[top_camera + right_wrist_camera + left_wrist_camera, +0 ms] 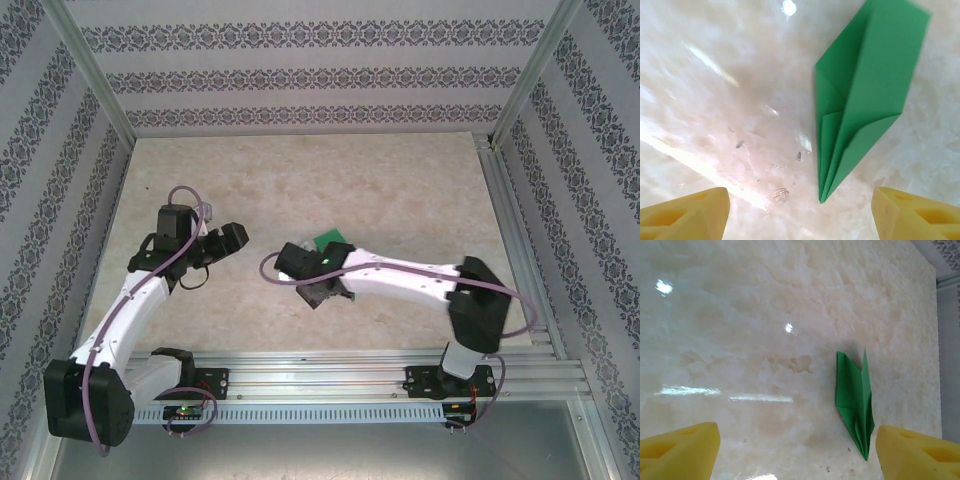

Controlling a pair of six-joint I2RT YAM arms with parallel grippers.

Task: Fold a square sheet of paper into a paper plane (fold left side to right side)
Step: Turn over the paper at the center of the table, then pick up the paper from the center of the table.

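Lifting clear looks like what remains: my right hand hangs spread over the paper plane, which lies folded and untouched on the tabletop, upper right of that wrist view. I should rise straight, fingers wide, snagging nothing. My left hand is spread too.

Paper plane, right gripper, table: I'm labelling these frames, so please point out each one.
paper plane (pixel 865 85), right wrist view, on its broad upper flap.
right gripper (pixel 799 205), right wrist view, midway between its yellow fingertips.
table (pixel 740 315), left wrist view, on bare marbled surface.
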